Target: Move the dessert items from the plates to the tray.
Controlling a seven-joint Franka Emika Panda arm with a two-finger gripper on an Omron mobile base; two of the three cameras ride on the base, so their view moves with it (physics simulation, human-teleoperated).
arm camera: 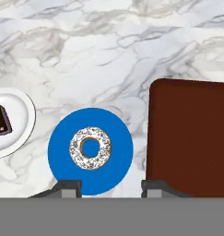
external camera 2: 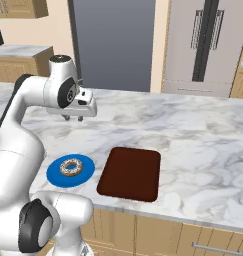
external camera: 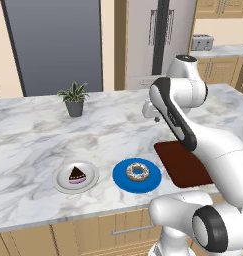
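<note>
Nearby, a potted plant (external camera: 74,99) stands well behind the plates while the gripper (external camera 2: 73,118) hangs spread, holding nothing.

We're in a home kitchen: a long marble counter (external camera: 38,130) runs across on wooden cabinets (external camera: 93,232), and behind it stands a steel fridge (external camera 2: 205,45) with tall handles. Further behind the counter there's a toaster (external camera: 202,42) on a second worktop, more wooden cabinets around it. On the counter, a potted plant (external camera: 74,99) and plated desserts.
</note>
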